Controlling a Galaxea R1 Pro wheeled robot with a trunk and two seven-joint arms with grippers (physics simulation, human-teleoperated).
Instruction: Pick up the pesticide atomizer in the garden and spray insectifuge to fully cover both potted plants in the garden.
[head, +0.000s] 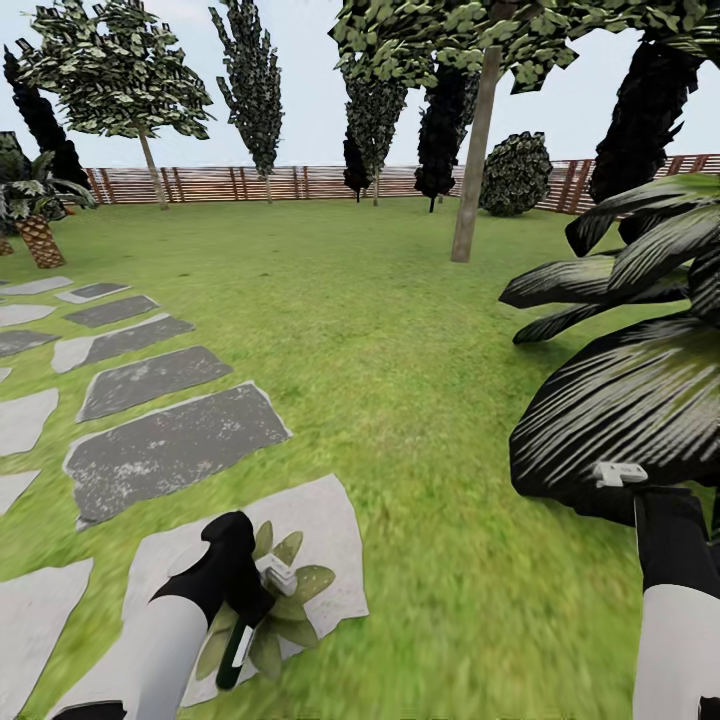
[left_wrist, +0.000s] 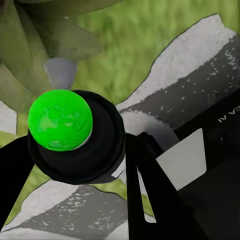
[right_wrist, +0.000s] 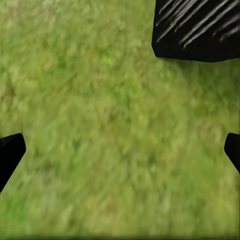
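My left claw (left_wrist: 75, 150) clamped on the pesticide atomizer (left_wrist: 61, 120), green cap toward wrist camera, nozzle aimed at potted plant (head: 285, 590) | plant at 7 o'clock in head view, on pale paving slab (head: 330, 520) | my right claw (right_wrist: 120, 150) spread apart over grass (right_wrist: 100, 100), palm frond (head: 620, 400) at 4 o'clock

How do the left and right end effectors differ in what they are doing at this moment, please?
The left end effector is closed on the atomizer, whereas the right end effector is open and holds nothing. The left one hangs over a potted plant at the edge of a paving slab, whereas the right one hangs over bare grass beside the dark palm. Both point downward.
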